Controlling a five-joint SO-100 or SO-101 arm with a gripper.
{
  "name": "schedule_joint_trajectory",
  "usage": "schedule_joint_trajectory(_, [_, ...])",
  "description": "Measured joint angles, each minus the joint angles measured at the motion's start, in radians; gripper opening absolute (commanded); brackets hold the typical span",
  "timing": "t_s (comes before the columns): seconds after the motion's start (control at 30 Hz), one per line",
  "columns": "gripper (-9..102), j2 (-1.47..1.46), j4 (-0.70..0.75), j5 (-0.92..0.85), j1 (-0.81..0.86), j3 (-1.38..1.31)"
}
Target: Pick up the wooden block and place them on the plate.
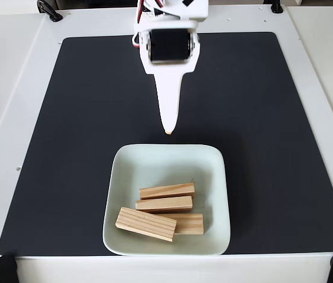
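Four rectangular pale wooden blocks (pixel 167 191) (pixel 164 204) (pixel 146 224) (pixel 191 224) lie on one pale mint-white square ceramic plate (pixel 127 171), which sits on one black mat (pixel 83 118) covering one white table (pixel 7 71); one white robot arm (pixel 169 65) stands above.

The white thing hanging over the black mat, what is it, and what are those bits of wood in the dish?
That white thing is the gripper of a small robot arm, seen from a camera fixed above the table and looking down. It ends in a long pointed finger; from this angle I cannot tell whether it is open or shut, and it appears to hold nothing. Below it on the black mat sits a pale square plate. Four wooden blocks lie on the plate, close together, the front one resting partly over another. The mat lies on a white table.
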Motion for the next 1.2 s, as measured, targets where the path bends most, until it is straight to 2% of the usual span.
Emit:
schedule_joint_trajectory(0.1, [-1,0.19,-0.133,0.0,-0.012,0.218])
schedule_joint_trajectory(0.33, [-1,0.747,-0.577,0.0,-0.048,0.885])
schedule_joint_trajectory(0.43, [-1,0.986,-0.715,0.015,-0.054,1.137])
schedule_joint_trajectory(0.67, [0,1.48,-0.853,0.196,0.0,1.488])
schedule_joint_trajectory(0.97, [0,1.976,-0.988,0.215,0.043,1.807])
schedule_joint_trajectory(1.2, [0,2.037,-0.996,0.123,0.034,1.95])
